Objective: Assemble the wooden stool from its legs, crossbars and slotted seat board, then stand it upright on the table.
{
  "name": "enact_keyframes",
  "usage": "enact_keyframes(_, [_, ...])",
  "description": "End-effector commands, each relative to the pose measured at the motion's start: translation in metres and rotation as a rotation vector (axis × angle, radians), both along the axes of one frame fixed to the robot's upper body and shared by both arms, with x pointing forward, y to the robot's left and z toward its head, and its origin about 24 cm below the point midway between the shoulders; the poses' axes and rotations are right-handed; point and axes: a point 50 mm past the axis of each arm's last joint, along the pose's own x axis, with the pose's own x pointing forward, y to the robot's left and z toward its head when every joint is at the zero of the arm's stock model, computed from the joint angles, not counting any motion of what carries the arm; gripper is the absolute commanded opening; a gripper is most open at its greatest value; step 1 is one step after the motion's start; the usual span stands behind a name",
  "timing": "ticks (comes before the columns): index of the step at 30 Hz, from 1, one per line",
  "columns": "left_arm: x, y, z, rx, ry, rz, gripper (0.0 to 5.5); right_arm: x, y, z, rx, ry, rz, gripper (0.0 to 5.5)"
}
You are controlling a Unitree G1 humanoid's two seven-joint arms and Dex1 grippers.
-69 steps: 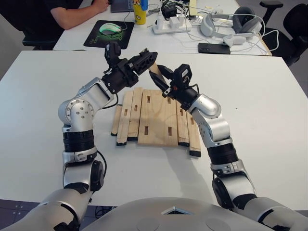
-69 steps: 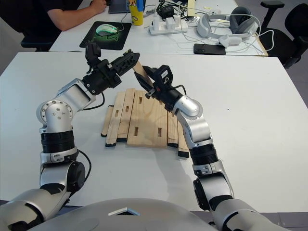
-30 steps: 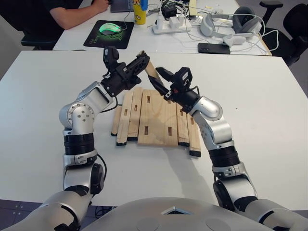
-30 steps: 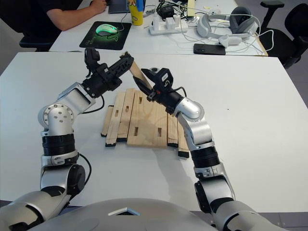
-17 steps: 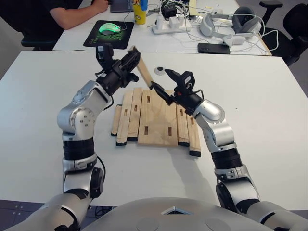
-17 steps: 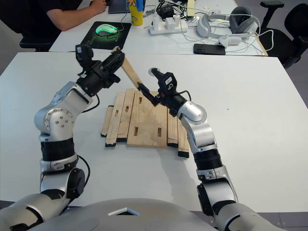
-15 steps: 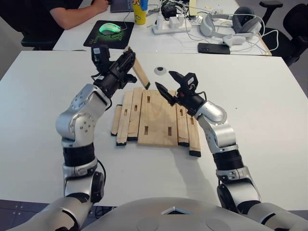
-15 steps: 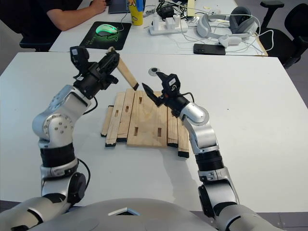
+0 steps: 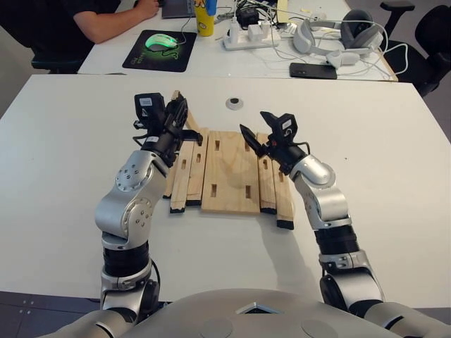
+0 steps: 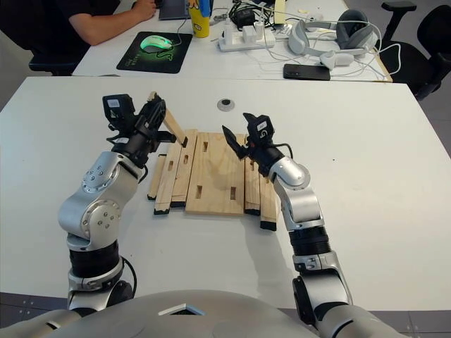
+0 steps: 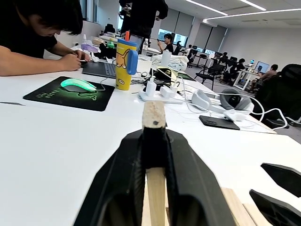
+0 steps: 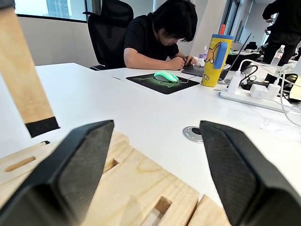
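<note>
The wooden leg (image 9: 192, 129) is clamped between the fingers of the left gripper (image 9: 180, 111) and held tilted in the air. Its black-capped end hangs low over the far left corner of the slotted seat board (image 9: 229, 172), and its bare end points up and away toward the table's far edge. The board lies flat in the middle of the table (image 9: 70, 141), with a bundle of loose strips (image 9: 184, 172) against its left side and another bundle (image 9: 275, 184) against its right. The right gripper (image 9: 255, 127) hovers over the board's far right part with its fingers spread and nothing between them. The step looks like fitting this leg to a slot (image 9: 217, 146), and the black cap is probably the foot, so the bare end likely has to go down. If so, the open right gripper is well placed to take the lower part so the left can regrip. Whichever end goes in, square the leg upright over the slot before lowering it, since a tilted leg would catch on the slot's edge or push the unclamped board across the table. Keep the capped end clear of the left strips while turning it. A light hold on the board from the free gripper should help as the leg seats.
</note>
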Motion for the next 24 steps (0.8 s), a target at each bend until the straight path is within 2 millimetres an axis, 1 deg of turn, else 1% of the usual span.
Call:
enact_keyframes(1, [0.0,0.006,-0.017,0.005,0.057,0.036,0.44,-0.004,0.006,-0.004,-0.002,0.023,0.017,3.37])
enact_keyframes(10, [-0.001,0.012,-0.038,-0.073,0.133,0.072,0.44,-0.003,0.008,-0.004,-0.006,0.026,0.038,3.37])
enact_keyframes(17, [-0.004,0.01,-0.044,-0.108,0.145,0.094,0.44,-0.003,0.011,-0.003,-0.015,0.032,0.072,3.37])
enact_keyframes(24, [-0.006,0.008,-0.045,-0.124,0.137,0.108,0.44,-0.004,0.014,-0.002,-0.017,0.038,0.099,3.37])
